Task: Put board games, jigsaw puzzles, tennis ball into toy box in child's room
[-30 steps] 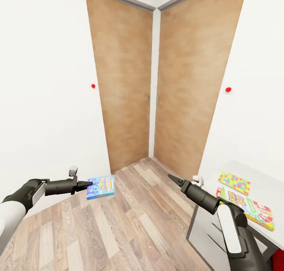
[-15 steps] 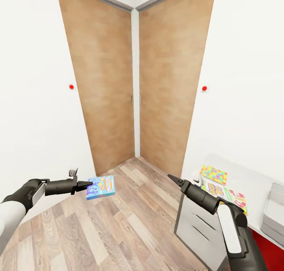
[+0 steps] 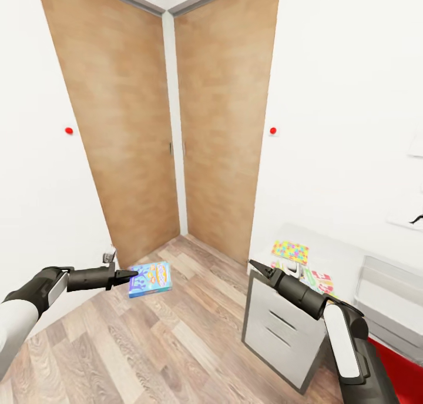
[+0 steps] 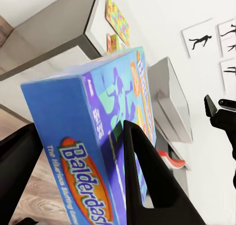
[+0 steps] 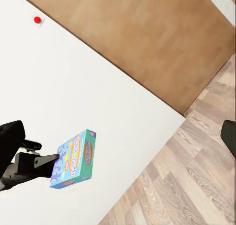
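the left gripper (image 3: 124,274) has its dark tapered fingers (image 4: 147,181) pinched on the edge of a thin, glossy blue board game (image 3: 150,279), holding the flat box out level above the wood-plank floor (image 3: 176,345). the right gripper (image 3: 256,266) has its narrow black fingers spread wide open, empty, over the corner of the table (image 3: 341,257). on that smooth pale top lie a flat jigsaw puzzle (image 3: 290,252) of bright interlocking pieces and a second printed game box (image 3: 316,279), beside the light-grey toy box (image 3: 388,292) with its rounded rim.
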Tool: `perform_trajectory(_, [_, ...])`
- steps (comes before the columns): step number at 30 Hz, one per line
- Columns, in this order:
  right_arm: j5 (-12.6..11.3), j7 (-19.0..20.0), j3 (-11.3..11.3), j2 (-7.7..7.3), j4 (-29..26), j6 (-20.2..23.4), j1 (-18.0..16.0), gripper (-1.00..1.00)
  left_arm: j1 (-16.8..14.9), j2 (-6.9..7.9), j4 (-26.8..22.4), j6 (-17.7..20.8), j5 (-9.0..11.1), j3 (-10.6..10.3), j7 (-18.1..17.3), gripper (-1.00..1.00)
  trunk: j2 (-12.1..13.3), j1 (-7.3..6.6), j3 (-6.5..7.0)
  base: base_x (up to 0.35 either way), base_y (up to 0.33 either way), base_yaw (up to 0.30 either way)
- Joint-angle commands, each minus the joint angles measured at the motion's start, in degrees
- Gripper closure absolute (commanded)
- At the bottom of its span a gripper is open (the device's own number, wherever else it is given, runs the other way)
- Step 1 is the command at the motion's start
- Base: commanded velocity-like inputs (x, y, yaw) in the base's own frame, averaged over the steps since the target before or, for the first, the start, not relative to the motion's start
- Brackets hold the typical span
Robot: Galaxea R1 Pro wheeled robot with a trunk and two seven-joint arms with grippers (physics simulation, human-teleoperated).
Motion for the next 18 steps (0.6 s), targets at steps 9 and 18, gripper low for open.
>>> perform_trajectory(9, [0.0, 0.2, -0.2, 0.07, 0.0, 0.4, -0.1, -1.00, 0.0, 0.05, 0.0, 0.6, 0.4, -0.1, -0.1, 1.00, -0.1, 0.04, -0.14, 0.000, 0.000, -0.278])
perform_trajectory(18, [0.0, 0.2, -0.1, 0.07, 0.0, 0.4, -0.1, -1.00, 0.0, 0.05, 0.0, 0.6, 0.4, -0.1, -0.1, 1.00, -0.1, 0.04, -0.14, 0.000, 0.000, -0.278])
